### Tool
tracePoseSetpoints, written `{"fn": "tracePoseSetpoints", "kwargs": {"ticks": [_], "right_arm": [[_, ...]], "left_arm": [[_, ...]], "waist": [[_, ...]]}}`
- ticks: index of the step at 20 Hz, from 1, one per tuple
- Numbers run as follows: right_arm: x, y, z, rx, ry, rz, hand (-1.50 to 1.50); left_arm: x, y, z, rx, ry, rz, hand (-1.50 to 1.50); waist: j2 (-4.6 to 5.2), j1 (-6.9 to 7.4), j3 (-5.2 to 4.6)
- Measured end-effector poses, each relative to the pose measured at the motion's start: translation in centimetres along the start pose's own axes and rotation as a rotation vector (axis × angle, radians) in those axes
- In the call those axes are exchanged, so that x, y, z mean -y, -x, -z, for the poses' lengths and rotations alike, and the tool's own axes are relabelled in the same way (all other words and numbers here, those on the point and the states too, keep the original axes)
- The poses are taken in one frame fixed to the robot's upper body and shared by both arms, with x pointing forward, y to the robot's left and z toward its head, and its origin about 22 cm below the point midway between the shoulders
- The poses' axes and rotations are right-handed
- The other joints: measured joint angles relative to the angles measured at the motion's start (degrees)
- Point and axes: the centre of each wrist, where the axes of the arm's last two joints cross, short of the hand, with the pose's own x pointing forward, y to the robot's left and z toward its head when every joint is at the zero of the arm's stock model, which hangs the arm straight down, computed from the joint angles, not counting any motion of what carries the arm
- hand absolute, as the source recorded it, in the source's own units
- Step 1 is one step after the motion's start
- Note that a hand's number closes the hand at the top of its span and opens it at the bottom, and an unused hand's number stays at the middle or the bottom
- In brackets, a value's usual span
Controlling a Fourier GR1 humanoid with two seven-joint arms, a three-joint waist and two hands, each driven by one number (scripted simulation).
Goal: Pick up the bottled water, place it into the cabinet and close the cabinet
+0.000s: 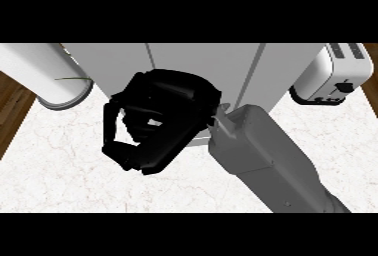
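Note:
My right hand [166, 117] is raised in front of the white cabinet [203, 60], its back toward me, at the end of the grey forearm that comes in from the lower right. Its fingers [129, 155] and thumb [112, 117] are curled inward. It holds nothing; only a small pale sliver of the background shows between thumb and fingers. The hand covers the lower middle of the cabinet's front. My left hand shows nowhere.
A white cylindrical container [52, 75] stands at the back left, next to the cabinet. A white toaster [332, 72] sits at the back right. The pale marble counter [66, 170] spreads in front, with a wooden floor strip [11, 107] past its left edge.

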Motion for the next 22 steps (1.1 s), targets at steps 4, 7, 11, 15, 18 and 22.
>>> {"fn": "tracePoseSetpoints", "kwargs": {"ticks": [4,7,11,15,18,22], "right_arm": [[2.8,0.3,-1.0,0.023,0.068,0.015,1.5],[4.2,0.5,-1.2,0.049,0.099,-0.008,1.5],[5.0,0.6,-1.1,0.069,0.093,-0.077,1.5],[5.4,0.7,-0.8,0.089,0.098,-0.13,1.5],[5.6,0.6,-0.3,0.109,0.098,-0.152,-1.5],[5.4,0.3,0.3,0.126,0.13,-0.17,-1.5]], "left_arm": [[-0.3,-0.8,0.1,0.001,0.001,0.001,-1.5],[-0.2,-0.9,0.0,0.001,0.007,-0.004,-1.5],[0.0,-0.6,-0.3,0.0,0.008,-0.01,-1.5],[0.2,-0.4,-0.4,0.003,0.008,-0.015,-1.5],[0.5,-0.2,-0.3,0.0,0.013,-0.021,-1.5],[0.5,-0.2,0.0,0.001,0.02,-0.019,-1.5]], "waist": [[-0.01,-0.39,0.01],[-0.14,-0.34,-0.11],[-0.3,-0.28,-0.32],[-0.47,-0.17,-0.37],[-0.43,0.07,-0.41],[-0.13,0.1,-0.35]]}}
